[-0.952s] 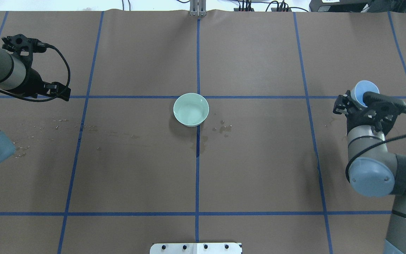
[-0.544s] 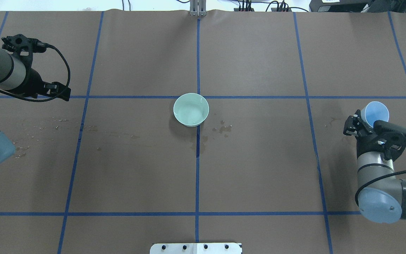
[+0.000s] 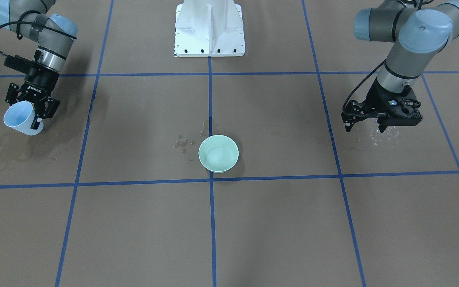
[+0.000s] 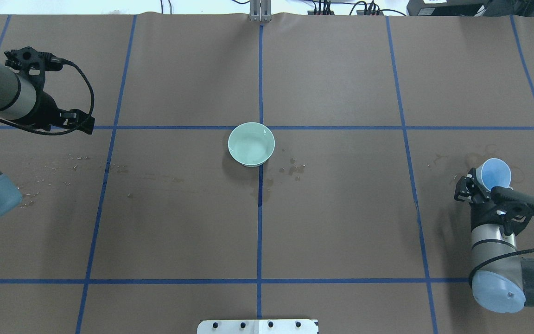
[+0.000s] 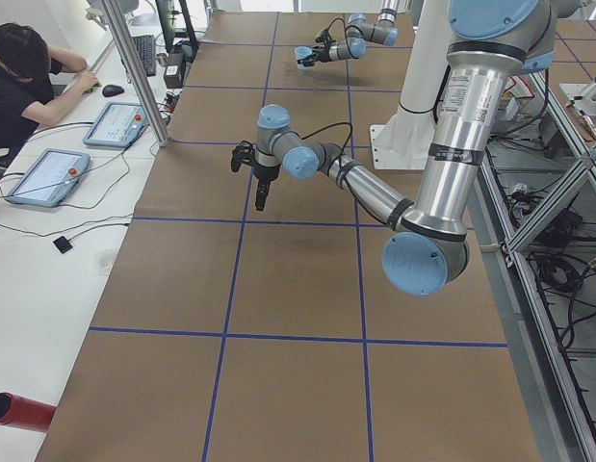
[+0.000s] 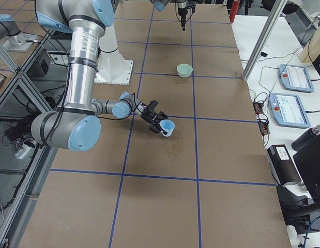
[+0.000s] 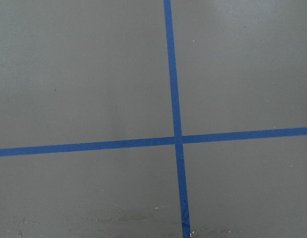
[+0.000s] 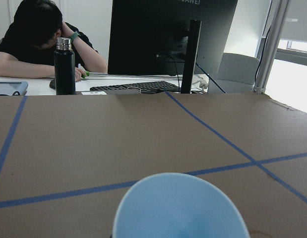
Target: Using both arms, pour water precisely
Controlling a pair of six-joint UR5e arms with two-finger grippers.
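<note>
The right gripper (image 4: pixel 476 189) is clamping the wall of a cup (image 4: pixel 494 174), mouth up and near upright, low over a ring-shaped damp mark at the table's (image 4: pixel 341 232) right side. The bowl (image 4: pixel 251 144) is sitting at the centre, well apart from the cup. The water (image 4: pixel 295 169) is showing as glints on the table just beside the bowl, and as a wet patch under the left gripper (image 3: pixel 381 119). No liquid is showing in the part of the cup that the right wrist camera sees.

As I judge it, the cup is being lowered to be set down. To do that well, the cup should be travelling level and unhurried. Any pour should be starting only with its lip over the bowl's middle, tipping slowly so that the stream is falling inside the rim. The drops already beside the bowl are showing how easily it spills.

The right arm (image 4: pixel 489 241) is folded in close, its wrist lying nearly flat and its gripper pointing out away from the base. The left arm (image 4: pixel 3 93) is reaching out on its own side, wrist turned so that its camera is looking straight down at a tape cross (image 7: pixel 177 140). It is holding nothing, and its jaws are wide apart.
</note>
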